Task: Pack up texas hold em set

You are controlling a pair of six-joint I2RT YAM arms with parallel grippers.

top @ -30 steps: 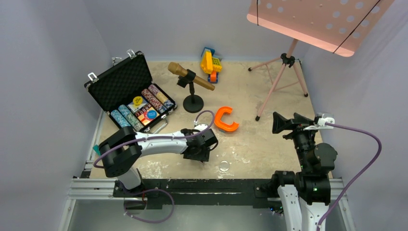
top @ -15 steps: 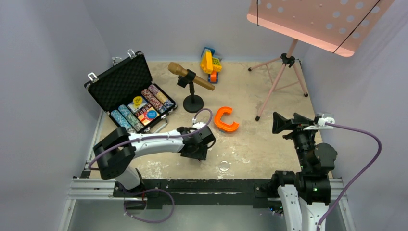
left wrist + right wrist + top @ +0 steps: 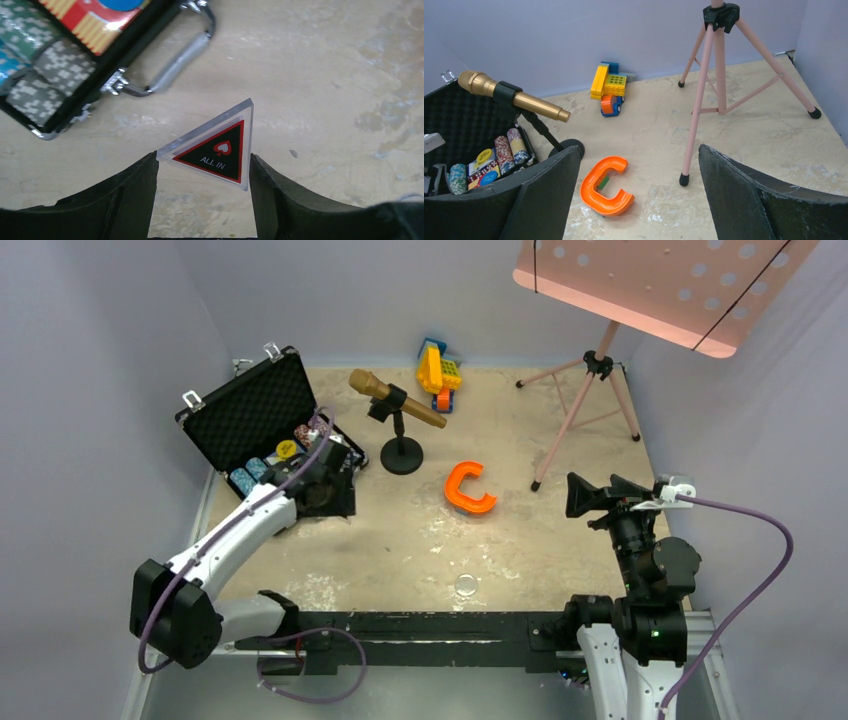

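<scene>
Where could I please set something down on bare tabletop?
Bare tabletop lies between the orange C-shaped piece and the near edge, bar a small clear disc, and between the microphone stand and the tripod. Crowded: far-left, where the left arm overhangs the open case.

Evenly lit by diffuse overhead light, moderately bright, with no hard glare. Soft, short shadows only, noted under the tripod ahead of the right pincer. Sharp on the triangular button between the fingers of the left pincer, lettering legible, faint sheen along its clear edge. Slightly smeared at the case handle, ahead and left of that pincer. Pincer fingers near-black, little surface detail. Overhead view softer, slightly grainy.
</scene>
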